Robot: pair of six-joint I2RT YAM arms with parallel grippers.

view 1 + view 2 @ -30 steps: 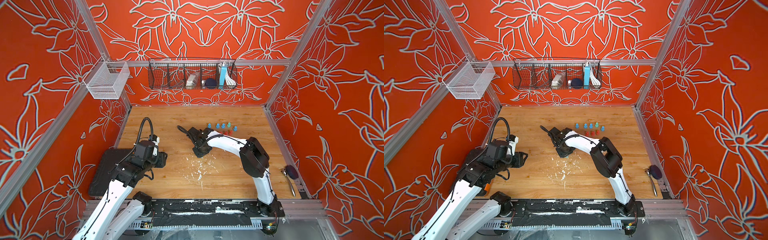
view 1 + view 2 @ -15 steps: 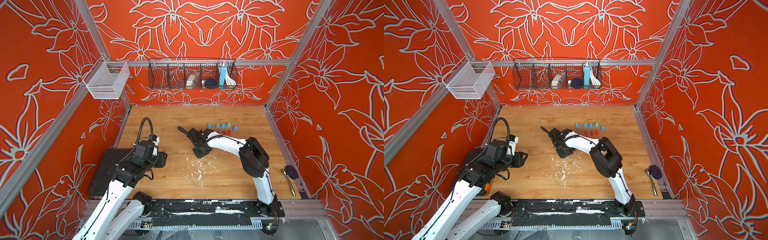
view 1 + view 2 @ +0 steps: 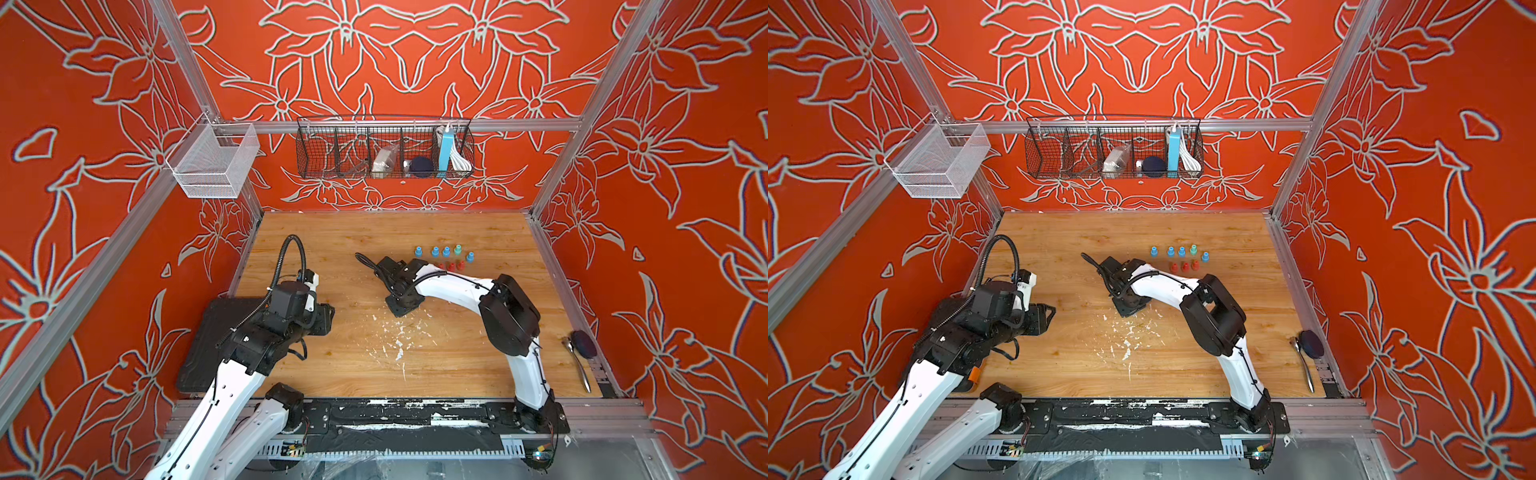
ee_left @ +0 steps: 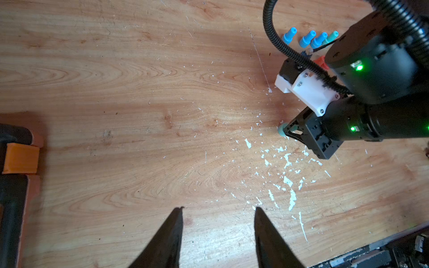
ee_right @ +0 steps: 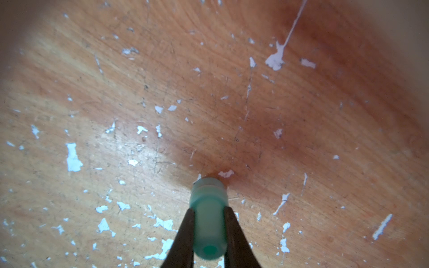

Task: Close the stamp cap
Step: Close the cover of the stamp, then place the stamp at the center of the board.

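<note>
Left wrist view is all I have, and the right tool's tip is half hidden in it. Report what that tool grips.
Observer: In the right wrist view the right tool is shut on a teal stamp, pinching its narrow stem.
Operator: Describe how the stamp meets the table.
Observer: Its wide end points down and appears to touch the wooden table.
Operator: Count the loose stamps beyond the arm.
Observer: In a top view, five blue or teal stamps stand in a rough row, with three red stamps in front of them.
</note>
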